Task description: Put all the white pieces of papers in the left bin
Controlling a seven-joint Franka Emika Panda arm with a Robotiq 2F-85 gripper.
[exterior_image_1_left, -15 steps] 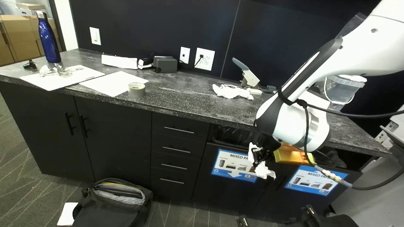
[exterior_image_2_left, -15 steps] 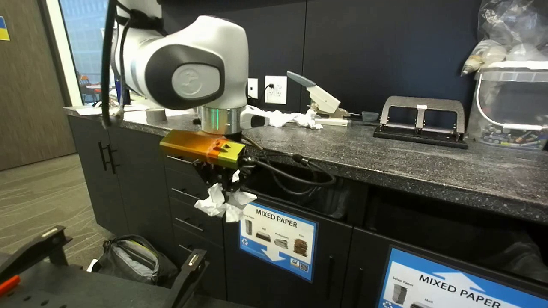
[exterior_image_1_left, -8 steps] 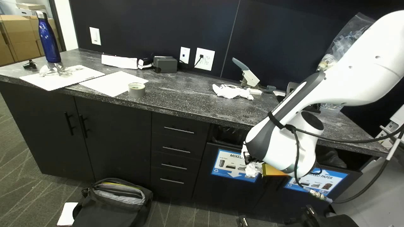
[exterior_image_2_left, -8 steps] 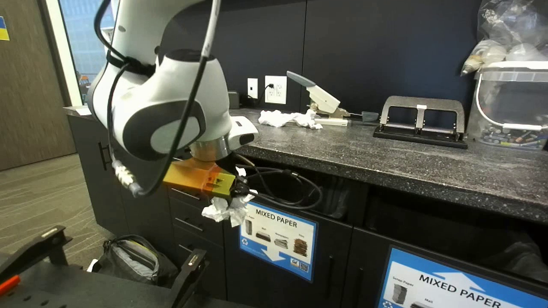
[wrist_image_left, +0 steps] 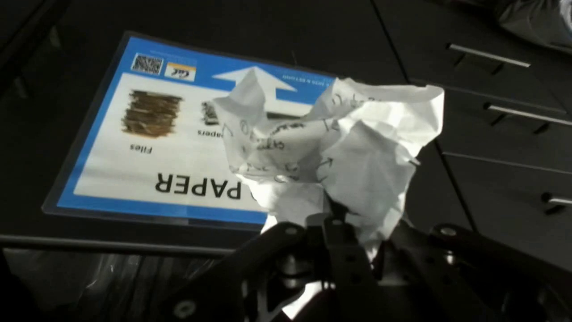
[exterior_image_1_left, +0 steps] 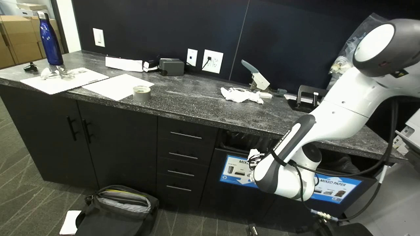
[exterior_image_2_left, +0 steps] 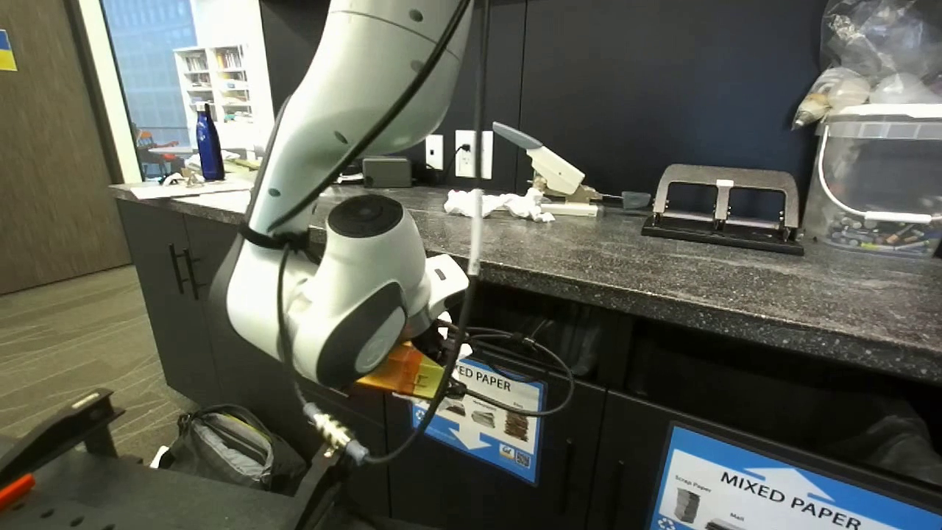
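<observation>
The tool (wrist_image_left: 357,243) was clamped on a crumpled sheet of handwritten white notepaper (wrist_image_left: 357,156); the creased folds fanned out past its tips in the wrist view, and a further white bit showed low down among its linkages. It hung below the front edge of the desk (exterior_image_1_left: 197,108), before the left bin (exterior_image_1_left: 229,196), with the paper covering part of that bin's blue-framed MIXED PAPER sign (wrist_image_left: 187,147); whether the two touched could not be told. Past the bin's upper rim a plastic liner (wrist_image_left: 111,273) showed inside. In both exterior views the arm (exterior_image_1_left: 341,118) hid much of the tool, though white corners of its load poked out. Toward the desk's right end was the twin bin (exterior_image_2_left: 640,434), similarly labelled. On the speckled stone top, a second crumpled white paper (exterior_image_1_left: 241,95) lay toward the back edge, just beside a heavy-duty stapler (exterior_image_1_left: 261,80). Farther right along that edge stood a hole punch (exterior_image_2_left: 721,202) and a clear bucket (exterior_image_2_left: 883,169). Left of the middle, a tape roll (exterior_image_1_left: 141,95) sat close to the front edge, near a flat white sheet (exterior_image_1_left: 115,86). Another flat sheet (exterior_image_1_left: 59,86), nearer the left edge, bore crumpled pale scraps (exterior_image_1_left: 47,72), their material unclear; a blue bottle (exterior_image_1_left: 51,39) stood upright just beyond. Below, an open dark bag (exterior_image_1_left: 119,211) lay on the carpet (exterior_image_1_left: 177,219).
</observation>
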